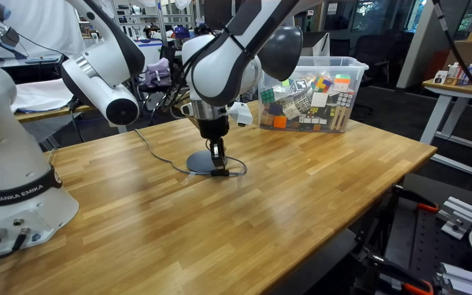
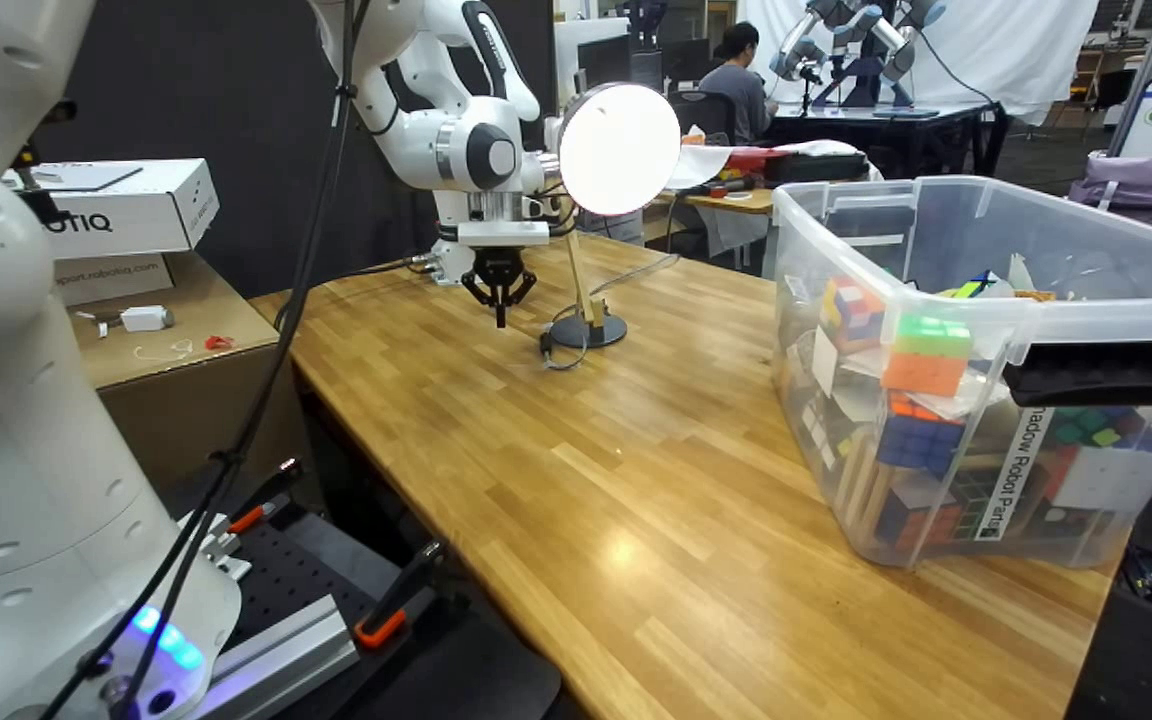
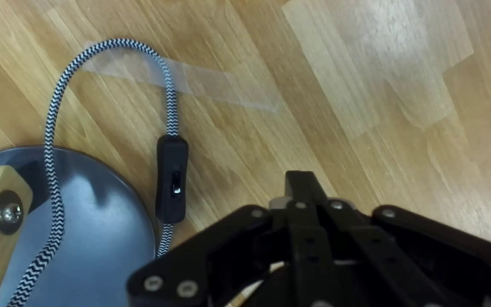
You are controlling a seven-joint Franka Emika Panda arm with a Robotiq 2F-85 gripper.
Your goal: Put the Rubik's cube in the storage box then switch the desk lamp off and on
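Lamp (image 2: pixel 619 150) lit, facing the camera in an exterior view; base (image 2: pixel 605 335) flat on the table (image 2: pixel 636 500). Cord switch (image 3: pixel 166 179): long axis near upright in the wrist view. Gripper (image 2: pixel 501 316) points down near it, fingers (image 3: pixel 303 183) closed on each other. Cubes (image 2: pixel 928 368) inside the clear box (image 2: pixel 1096 319); which one is the task's, can't tell. Box label (image 2: pixel 1014 475), running steeply: "Shadow Robot Parts". Carton (image 2: pixel 121 208): "OTIQ", start hidden. Collar (image 1: pixel 19 192) of a white arm (image 1: pixel 6 131): "FRANKA EMIKA"
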